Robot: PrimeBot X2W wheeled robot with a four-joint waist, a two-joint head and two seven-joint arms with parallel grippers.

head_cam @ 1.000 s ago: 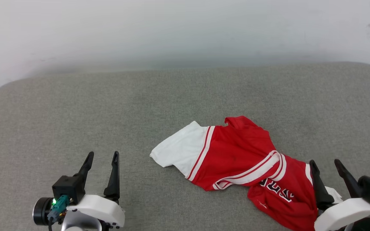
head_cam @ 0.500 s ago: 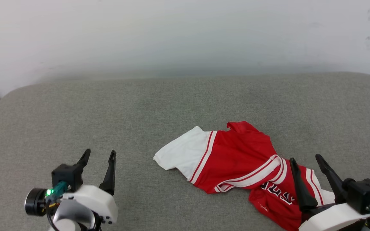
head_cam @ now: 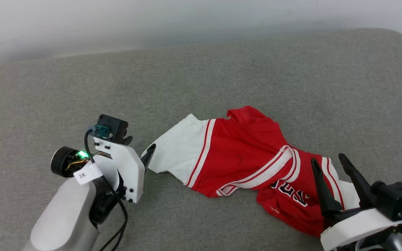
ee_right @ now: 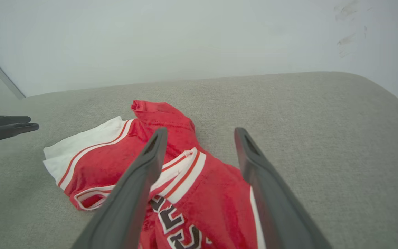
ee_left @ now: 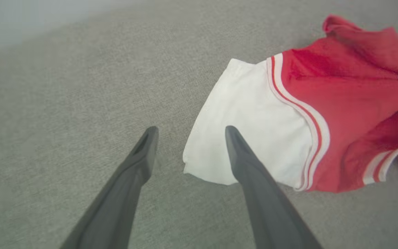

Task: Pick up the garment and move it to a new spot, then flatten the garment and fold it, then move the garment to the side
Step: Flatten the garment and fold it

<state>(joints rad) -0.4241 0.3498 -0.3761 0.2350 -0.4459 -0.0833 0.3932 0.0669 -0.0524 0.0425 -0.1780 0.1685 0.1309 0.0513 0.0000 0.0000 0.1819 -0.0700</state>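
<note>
Garment stretches left-right, white sleeve toward the spread left claw; right claw likewise spread.

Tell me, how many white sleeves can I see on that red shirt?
2. One sleeve lies spread at the shirt's left end; the other sleeve is bunched at its right end, partly hidden.

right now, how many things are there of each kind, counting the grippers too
garment: 1
grippers: 2 (left gripper, right gripper, both open)
grey cushion: 1
total: 4
</note>
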